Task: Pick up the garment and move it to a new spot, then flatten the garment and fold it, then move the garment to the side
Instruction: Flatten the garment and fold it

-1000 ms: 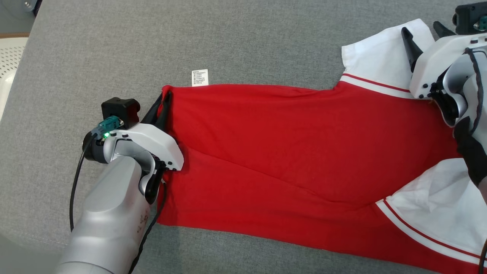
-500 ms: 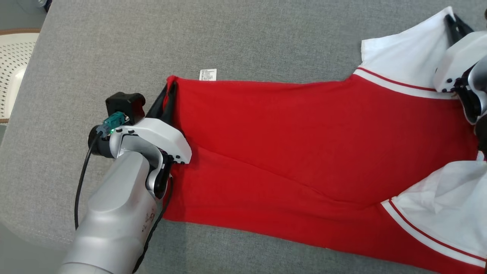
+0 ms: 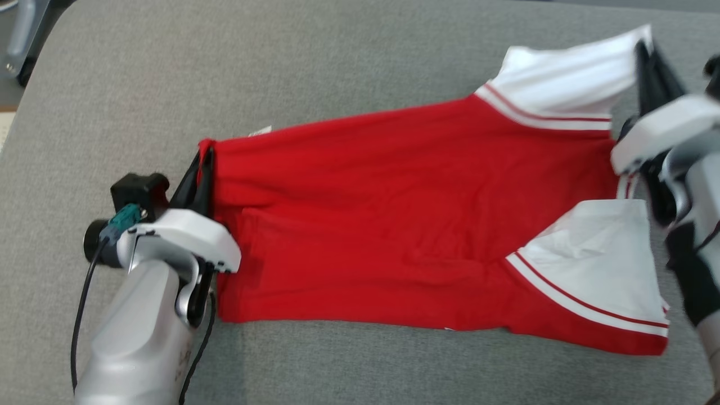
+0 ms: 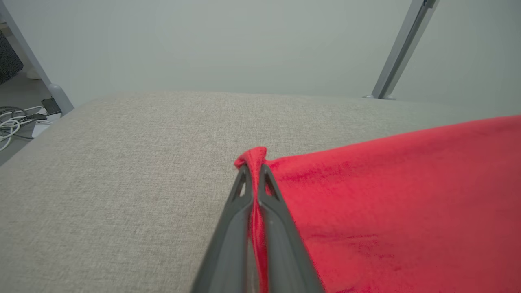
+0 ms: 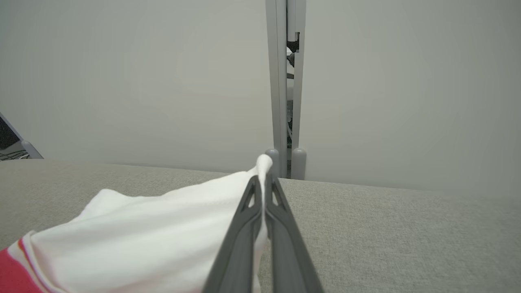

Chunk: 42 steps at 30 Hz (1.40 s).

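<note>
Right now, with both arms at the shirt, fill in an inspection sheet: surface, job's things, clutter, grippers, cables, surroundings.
Surface: grey cloth-covered table.
Job's things: red garment with white sleeves, spread lengthwise, wrinkled.
Clutter: nothing seen.
Grippers: left gripper shut on the red hem corner; right gripper shut on a white sleeve.
Cables: black cable along the left forearm; white cables on the floor.
Surroundings: pale wall, grey metal post.

A red cloth garment (image 3: 394, 214) with white sleeves lies spread across the grey fabric-covered table (image 3: 337, 62). At left, the left gripper (image 3: 203, 156) pinches its far hem corner. At right, the right gripper (image 3: 644, 49) clamps the far white sleeve (image 3: 562, 73).
</note>
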{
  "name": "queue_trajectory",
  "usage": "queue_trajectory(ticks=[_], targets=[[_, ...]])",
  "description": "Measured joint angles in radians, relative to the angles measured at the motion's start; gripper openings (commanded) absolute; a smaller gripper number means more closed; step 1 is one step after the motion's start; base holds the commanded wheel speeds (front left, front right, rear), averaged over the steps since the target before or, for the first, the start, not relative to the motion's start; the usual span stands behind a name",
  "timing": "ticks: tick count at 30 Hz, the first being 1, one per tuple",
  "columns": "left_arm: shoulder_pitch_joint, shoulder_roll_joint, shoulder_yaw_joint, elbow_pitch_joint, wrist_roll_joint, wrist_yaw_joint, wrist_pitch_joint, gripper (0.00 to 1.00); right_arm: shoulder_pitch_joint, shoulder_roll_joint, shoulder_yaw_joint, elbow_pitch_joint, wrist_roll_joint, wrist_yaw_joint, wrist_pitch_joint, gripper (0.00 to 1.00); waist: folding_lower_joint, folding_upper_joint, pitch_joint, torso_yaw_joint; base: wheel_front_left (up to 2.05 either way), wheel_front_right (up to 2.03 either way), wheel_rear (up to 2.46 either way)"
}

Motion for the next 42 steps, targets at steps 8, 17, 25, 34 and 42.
queue_trajectory(ticks=[8,17,25,34,42], targets=[[0.173,0.016,0.075,-0.018,0.036,-0.015,0.000,0.00,0.320,0.059,-0.033,-0.242,0.088,0.000,-0.001,0.00,0.0001,0.0000,-0.102,-0.072,0.00,0.00,0.00],[0.343,-0.005,0.122,0.000,0.064,-0.012,0.000,0.00,0.548,0.114,-0.020,-0.262,0.148,0.000,-0.001,0.00,0.0000,0.0000,-0.207,-0.146,0.00,0.00,0.00],[0.416,-0.032,0.191,-0.096,0.096,0.031,0.000,1.00,0.568,0.123,-0.013,-0.222,0.188,0.000,-0.001,1.00,0.0000,0.0000,-0.214,-0.151,0.00,0.00,0.00],[0.485,-0.056,0.225,-0.144,0.132,0.037,0.000,1.00,0.526,0.130,0.062,-0.076,0.226,0.000,0.014,1.00,0.0000,0.0000,-0.202,-0.099,0.00,0.00,0.00],[0.485,-0.061,0.227,-0.158,0.146,0.028,0.000,1.00,0.481,0.120,0.101,0.024,0.263,-0.002,0.025,0.00,0.0000,0.0000,-0.190,-0.062,0.00,0.00,0.00]])
